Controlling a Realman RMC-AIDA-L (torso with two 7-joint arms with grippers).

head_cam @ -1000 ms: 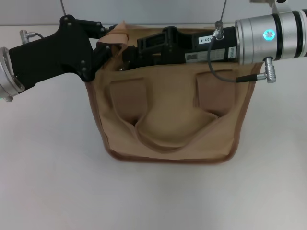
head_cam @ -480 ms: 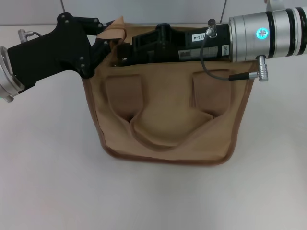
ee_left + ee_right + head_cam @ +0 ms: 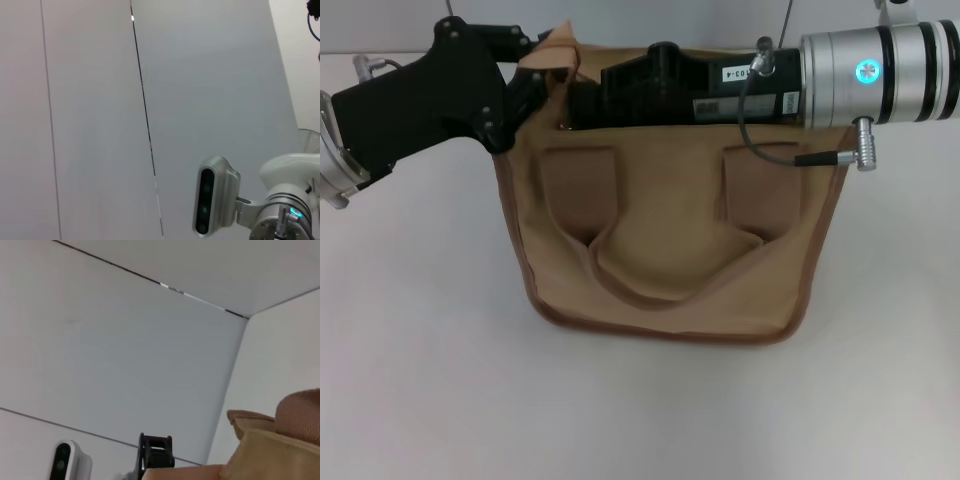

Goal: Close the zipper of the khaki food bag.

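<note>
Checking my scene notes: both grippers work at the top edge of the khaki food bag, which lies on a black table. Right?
Not quite: in the head view the table is white. Both the left gripper and right gripper are at the top edge of the khaki food bag.

Zipper hidden behind both arms along khaki food bag (image 3: 665,250) top at 12 o'clock. Right gripper (image 3: 582,108) fingertips buried there, state unreadable. Left gripper (image 3: 542,82) probably pinches the bag's corner fabric. Left arm cut off at 9 o'clock.
</note>
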